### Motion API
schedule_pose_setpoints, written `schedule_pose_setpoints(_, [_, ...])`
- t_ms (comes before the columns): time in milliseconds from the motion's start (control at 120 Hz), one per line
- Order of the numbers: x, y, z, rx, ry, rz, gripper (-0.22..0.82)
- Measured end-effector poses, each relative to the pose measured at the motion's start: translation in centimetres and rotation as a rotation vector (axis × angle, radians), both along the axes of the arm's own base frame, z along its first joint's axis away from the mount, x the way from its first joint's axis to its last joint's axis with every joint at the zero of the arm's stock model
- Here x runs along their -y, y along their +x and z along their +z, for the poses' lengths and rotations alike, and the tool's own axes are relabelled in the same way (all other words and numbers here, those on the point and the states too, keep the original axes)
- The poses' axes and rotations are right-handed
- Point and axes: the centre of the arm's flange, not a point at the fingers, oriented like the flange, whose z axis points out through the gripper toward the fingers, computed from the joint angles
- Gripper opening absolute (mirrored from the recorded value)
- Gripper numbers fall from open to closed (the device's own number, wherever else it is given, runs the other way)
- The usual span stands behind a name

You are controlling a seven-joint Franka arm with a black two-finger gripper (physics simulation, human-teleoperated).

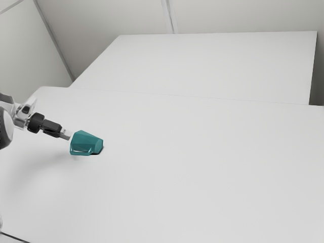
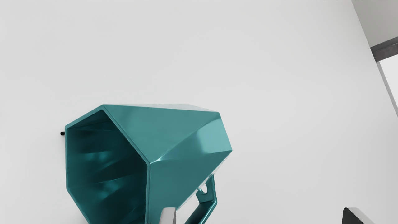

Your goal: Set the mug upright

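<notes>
Mug lies on its side on the table, mouth facing back my way, my gripper wide, empty and off-centre, so driving in could snag one fingertip on the handle and roll it.

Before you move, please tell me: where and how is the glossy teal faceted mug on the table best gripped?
I would grip the thin wall at the wide rim of the glossy teal faceted mug, coming from its mouth side, one finger inside and one outside. It lies on its side with the mouth open, and its angular handle juts out away from that wall.
</notes>
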Motion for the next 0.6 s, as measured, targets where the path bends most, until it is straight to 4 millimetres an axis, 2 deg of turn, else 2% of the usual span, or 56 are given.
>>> schedule_pose_setpoints(192, [-1.1,1.6,-0.4,0.035,0.006,-0.021,0.58])
schedule_pose_setpoints(325, [-1.3,2.7,-2.0,0.051,-0.018,-0.031,0.58])
schedule_pose_setpoints(600, [-2.0,2.7,-3.1,0.08,-0.049,-0.035,0.58])
